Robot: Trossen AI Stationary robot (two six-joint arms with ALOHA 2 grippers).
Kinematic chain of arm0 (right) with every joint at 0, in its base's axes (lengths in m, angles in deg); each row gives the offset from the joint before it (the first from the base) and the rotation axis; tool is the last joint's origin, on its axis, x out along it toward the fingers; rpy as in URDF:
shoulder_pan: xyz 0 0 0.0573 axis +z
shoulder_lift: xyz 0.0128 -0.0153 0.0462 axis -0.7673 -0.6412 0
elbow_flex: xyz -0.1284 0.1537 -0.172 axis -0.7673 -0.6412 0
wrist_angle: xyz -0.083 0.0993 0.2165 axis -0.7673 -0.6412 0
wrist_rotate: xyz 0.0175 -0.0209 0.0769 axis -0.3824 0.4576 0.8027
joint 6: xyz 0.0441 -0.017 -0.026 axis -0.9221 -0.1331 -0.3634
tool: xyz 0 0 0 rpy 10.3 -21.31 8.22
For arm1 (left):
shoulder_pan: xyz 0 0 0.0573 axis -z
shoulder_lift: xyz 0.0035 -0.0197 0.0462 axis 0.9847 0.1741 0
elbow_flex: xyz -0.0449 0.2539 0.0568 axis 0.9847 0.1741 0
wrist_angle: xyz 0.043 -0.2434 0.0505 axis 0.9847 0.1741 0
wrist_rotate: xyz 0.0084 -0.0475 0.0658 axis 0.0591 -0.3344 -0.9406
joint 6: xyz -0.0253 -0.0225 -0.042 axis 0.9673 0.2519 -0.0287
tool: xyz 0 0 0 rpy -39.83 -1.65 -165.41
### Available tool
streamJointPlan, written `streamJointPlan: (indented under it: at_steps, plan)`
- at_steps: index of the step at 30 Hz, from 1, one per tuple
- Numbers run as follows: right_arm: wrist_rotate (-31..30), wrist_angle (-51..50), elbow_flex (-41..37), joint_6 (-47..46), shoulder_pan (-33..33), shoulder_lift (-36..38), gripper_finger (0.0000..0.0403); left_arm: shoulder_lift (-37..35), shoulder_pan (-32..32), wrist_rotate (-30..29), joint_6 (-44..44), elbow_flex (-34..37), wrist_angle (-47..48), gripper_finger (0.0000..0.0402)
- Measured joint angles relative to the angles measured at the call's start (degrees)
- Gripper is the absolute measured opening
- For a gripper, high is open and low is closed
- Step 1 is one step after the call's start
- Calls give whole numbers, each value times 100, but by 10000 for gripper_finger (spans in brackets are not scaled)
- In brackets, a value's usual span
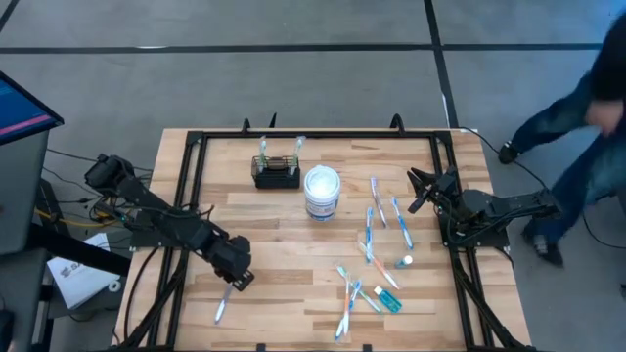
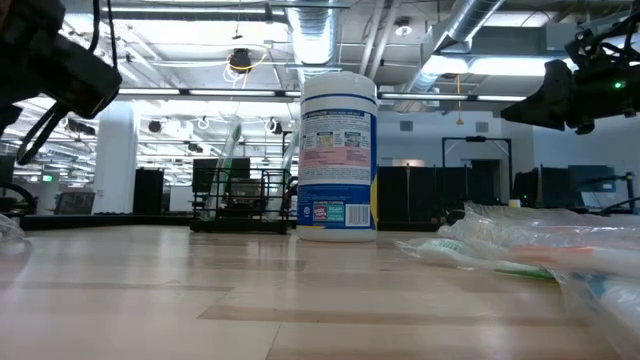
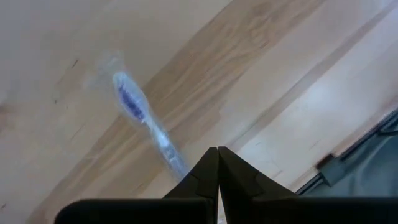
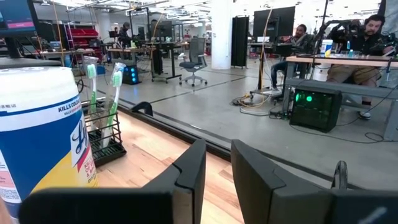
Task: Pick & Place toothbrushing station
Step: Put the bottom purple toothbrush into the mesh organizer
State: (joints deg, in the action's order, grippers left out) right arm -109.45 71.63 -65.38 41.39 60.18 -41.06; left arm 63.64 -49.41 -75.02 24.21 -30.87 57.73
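We see two brushes standing in the rack (image 1: 275,173), many loose on the desk (image 1: 284,249), the left gripper (image 1: 233,281) shut above one brush (image 1: 223,305), and the right gripper (image 1: 421,189) apart, idle.

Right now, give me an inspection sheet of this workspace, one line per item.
Surface: wooden table inside a black frame.
Job's things: black wire rack at the far side, two toothbrushes standing in it.
Clutter: white lidded tub beside the rack; wrapped toothbrushes scattered on the right half; one wrapped toothbrush by the left arm.
Grippers: left gripper shut over the near left table, at that toothbrush's end; right gripper open, raised at the right edge.
Cables: loose cables off the table's left side.
Surroundings: a person walking past on the right.
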Motion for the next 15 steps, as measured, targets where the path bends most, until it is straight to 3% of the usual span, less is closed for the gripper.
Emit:
streamJointPlan:
  at_steps: [7, 15]
  plan:
    - [-2, -9, 0, -6, 0, 0, 69, 152, 96, 37, 62, 2, 132, 6]
    - [-2, -21, 2, -12, 2, 0, 69, 173, 133, 73, 75, 2, 145, 47]
